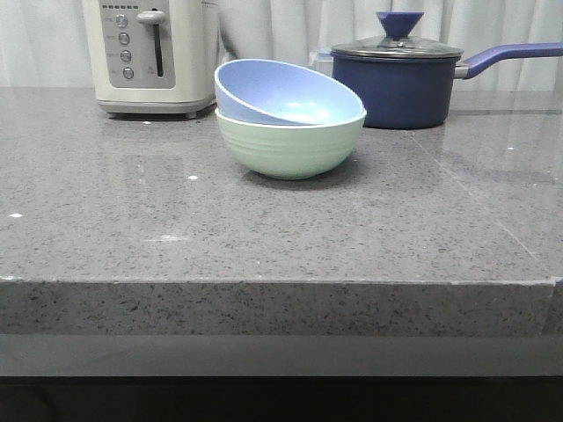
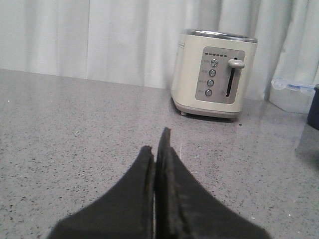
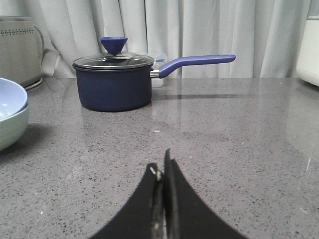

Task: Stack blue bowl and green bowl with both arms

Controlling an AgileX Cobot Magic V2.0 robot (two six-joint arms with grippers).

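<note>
On the counter (image 1: 264,237) the blue bowl (image 1: 281,92) is nested — tilted — in the green bowl (image 1: 290,145); left gripper (image 2: 158,149) and right gripper (image 3: 163,172) are pressed together, empty.

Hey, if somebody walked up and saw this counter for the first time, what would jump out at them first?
Most likely the blue bowl, sitting tilted inside the green bowl at the middle of the grey counter. Behind them stand a cream toaster to the left and a dark navy saucepan with a glass lid to the right. Neither gripper is near the bowls; the left gripper and right gripper are both shut and empty.
</note>
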